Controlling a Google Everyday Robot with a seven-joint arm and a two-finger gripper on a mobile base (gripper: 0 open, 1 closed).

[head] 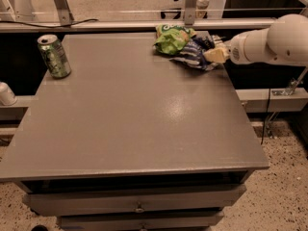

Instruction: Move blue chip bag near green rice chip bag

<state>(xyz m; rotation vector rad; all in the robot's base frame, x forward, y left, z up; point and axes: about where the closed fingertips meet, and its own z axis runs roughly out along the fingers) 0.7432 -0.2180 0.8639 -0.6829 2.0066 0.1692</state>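
The blue chip bag [193, 55] lies crumpled at the far right of the grey table [130, 114], touching the right side of the green rice chip bag [172, 38]. My gripper [214, 54] reaches in from the right on a white arm [269, 41]. It is open at the right end of the blue bag, low over the table's back right corner. The right end of the blue bag is hidden behind the fingers.
A green soda can [54, 56] stands upright at the far left of the table. A metal rail [115, 25] runs along behind the table. A white object [6, 94] sits off the left edge. Drawers [139, 208] are below the front edge.
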